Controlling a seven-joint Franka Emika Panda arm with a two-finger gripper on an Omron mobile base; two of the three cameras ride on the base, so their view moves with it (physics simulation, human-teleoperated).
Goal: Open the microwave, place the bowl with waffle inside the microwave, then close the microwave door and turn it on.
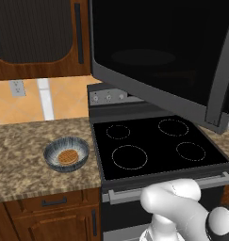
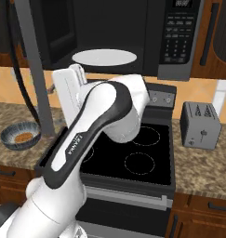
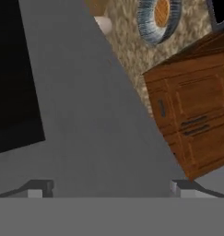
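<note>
Black glass in a dark grey frame fills the space above the stove (image 1: 158, 143): the microwave door (image 1: 153, 56) hangs swung wide out over the burners, and behind it the microwave (image 2: 133, 32) stands open, its white turntable plate (image 2: 104, 57) bare. So the opening step is not done yet, and pushing the door further open comes next.

The bowl (image 1: 66, 153) sits on the speckled stone desk (image 1: 21, 155) just left of the stove, well apart from the arm, with the waffle (image 1: 68, 156) lying flat in its middle. From the right side it shows again, low beside the door's edge.

The hand (image 3: 109, 189) is up close against the grey door frame. Its two fingertips (image 3: 39, 189) stand far apart with nothing between them, so it is released and carries nothing. Past the frame's slanted edge, the camera on the hand catches the bowl and the wooden cabinet (image 3: 191, 110) below the desk.

As I judge it, the open door is the main hazard. The arm must drop from beside it to the bowl, and a careless swing could knock the door partly shut or catch the elbow on it. The bowl's low, sloped rim offers a thin grip; a pinch taken off-centre might tip it and spill the waffle, or push it along the stone. A small grey toaster (image 2: 199, 124) stands clear on the far side.
</note>
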